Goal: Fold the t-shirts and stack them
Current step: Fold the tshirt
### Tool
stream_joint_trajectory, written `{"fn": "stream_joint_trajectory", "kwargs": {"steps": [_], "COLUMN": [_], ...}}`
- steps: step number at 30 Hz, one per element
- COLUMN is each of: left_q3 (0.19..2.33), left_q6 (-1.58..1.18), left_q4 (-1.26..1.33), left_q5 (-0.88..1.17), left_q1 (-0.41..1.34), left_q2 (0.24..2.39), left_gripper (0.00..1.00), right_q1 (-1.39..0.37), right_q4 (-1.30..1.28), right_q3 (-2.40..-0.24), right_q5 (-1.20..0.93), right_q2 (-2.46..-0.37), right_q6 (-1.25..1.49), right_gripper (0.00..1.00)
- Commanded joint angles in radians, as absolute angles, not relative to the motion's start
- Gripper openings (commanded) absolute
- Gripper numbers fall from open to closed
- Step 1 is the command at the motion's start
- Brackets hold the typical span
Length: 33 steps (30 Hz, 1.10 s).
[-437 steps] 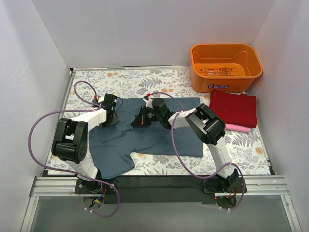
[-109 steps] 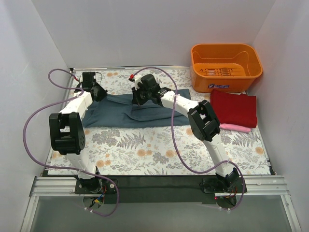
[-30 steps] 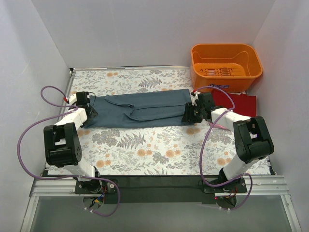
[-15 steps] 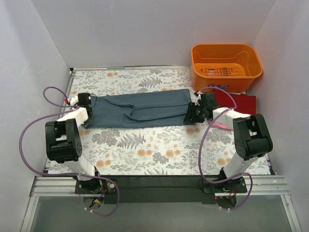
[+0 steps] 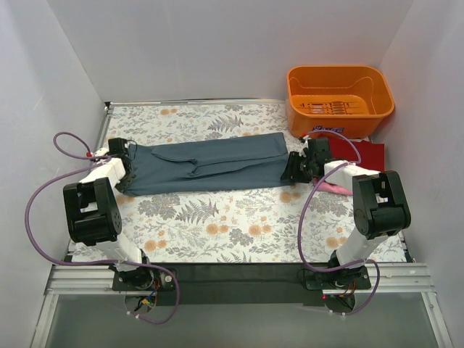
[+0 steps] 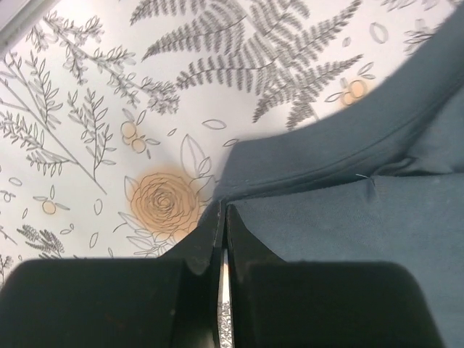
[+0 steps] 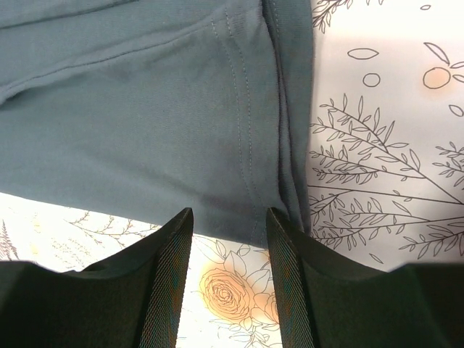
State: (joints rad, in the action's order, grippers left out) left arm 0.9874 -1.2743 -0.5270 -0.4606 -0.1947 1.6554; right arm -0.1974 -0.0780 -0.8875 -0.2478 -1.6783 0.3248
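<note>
One blue-grey t-shirt (image 5: pixel 210 163) lies folded into a long strip across the far half of the worktop (image 5: pixel 217 225), running left to right. The left fingers (image 6: pixel 246 243) are closed together at the strip's left-end corner; whether cloth is caught between them cannot be told. The right fingers (image 7: pixel 168 268) stand partly open, gripping nothing, with the right-end hem just ahead of the tips.

An orange plastic basket (image 5: pixel 362 123) stands at the counter's (image 5: pixel 239 225) far right corner. The counter carries a fern-and-flower print.
</note>
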Motion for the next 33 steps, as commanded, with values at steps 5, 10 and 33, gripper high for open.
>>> {"fn": "stream_joint_trajectory", "kwargs": {"steps": [5, 10, 33], "left_q3": [0.963, 0.969, 0.798], "left_q6": [-1.319, -1.328, -1.440], "left_q4": [-0.588, -0.575, -0.523], "left_q5": [-0.477, -0.454, -0.457], "left_q1": [-0.235, -0.238, -0.236], "left_q2": [1.643, 1.560, 1.476], "left_gripper": [0.08, 0.37, 0.46], "right_q1": [-0.179, -0.179, -0.189], "right_q4": [-0.137, -0.144, -0.143], "right_q3": [-0.877, -0.899, -0.951], "right_q5": [-0.193, -0.219, -0.318], "right_q2": [-1.678, -1.631, -1.683], "right_q6": [0.313, 0.304, 0.287], "right_gripper": [0.45, 0.45, 0.45]}}
